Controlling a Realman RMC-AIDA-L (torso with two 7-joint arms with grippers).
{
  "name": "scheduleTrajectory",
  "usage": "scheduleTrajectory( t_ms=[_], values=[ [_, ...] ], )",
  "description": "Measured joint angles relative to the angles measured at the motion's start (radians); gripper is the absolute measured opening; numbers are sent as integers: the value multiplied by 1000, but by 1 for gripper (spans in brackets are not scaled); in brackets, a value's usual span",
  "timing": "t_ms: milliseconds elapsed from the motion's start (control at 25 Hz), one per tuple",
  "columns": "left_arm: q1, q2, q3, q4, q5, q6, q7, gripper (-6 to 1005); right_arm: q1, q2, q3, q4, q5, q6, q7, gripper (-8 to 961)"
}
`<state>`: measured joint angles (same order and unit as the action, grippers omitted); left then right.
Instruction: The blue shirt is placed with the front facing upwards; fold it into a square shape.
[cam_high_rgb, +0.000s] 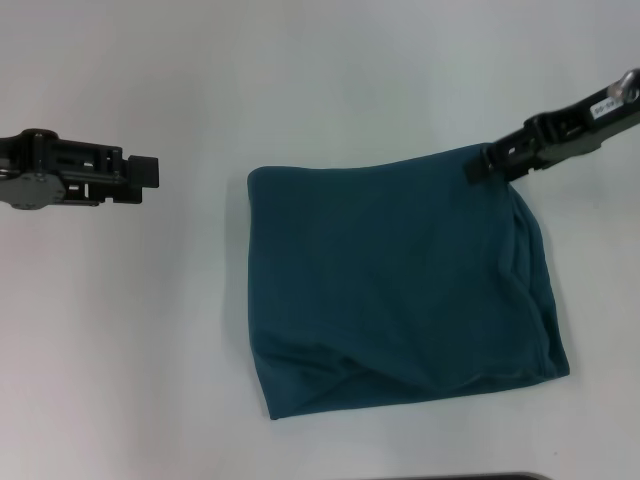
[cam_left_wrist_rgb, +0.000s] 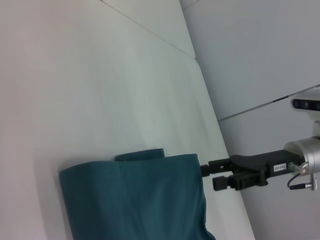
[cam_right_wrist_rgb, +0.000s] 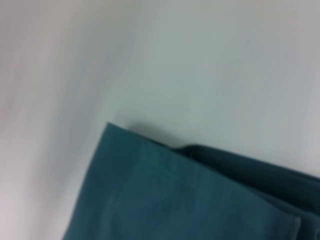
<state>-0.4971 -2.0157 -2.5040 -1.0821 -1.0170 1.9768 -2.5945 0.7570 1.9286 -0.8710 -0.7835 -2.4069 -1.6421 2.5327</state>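
The blue shirt (cam_high_rgb: 400, 285) lies on the white table (cam_high_rgb: 150, 350), already folded into a compact, roughly square packet — no lettering or neckband shows, so the printed front appears to be turned inside the fold. The near edge bulges slightly and an under-layer peeks out along the robot's-right side, which suggests that the layers are stacked rather than pressed flat.

The right gripper (cam_high_rgb: 478, 165) sits at the packet's far right corner, its dark fingers (cam_left_wrist_rgb: 222, 175) touching or just at the cloth edge. In the left wrist view the two fingers stand wide apart with the corner beside them, not clearly pinched between them; the jaws thus read as open, consistent with letting go of the corner after laying it down. The right wrist view shows the folded corner with layered edges and no fingers.

The left gripper (cam_high_rgb: 150, 170) hovers over bare table, well apart from the shirt's left edge — clear of the work. Its fingers are partly open and hold nothing.

Judged from this arrangement, the folding is essentially complete; only squaring of the loose right-hand layers might remain.
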Motion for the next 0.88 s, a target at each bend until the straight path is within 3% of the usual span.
scheduleTrajectory(
  t_ms=[280, 640, 880],
  values=[
    [1, 0, -3, 1, 0, -1, 1, 505, -9, 22, 42, -46, 82, -124, -57, 740],
    [-9, 5, -20, 1, 0, -3, 4, 506, 9, 40, 22, 5, 164, -304, -145, 738],
    [-13, 7, -37, 1, -1, -10, 5, 506, -11, 54, -80, 30, 141, -338, -146, 737]
  ],
)
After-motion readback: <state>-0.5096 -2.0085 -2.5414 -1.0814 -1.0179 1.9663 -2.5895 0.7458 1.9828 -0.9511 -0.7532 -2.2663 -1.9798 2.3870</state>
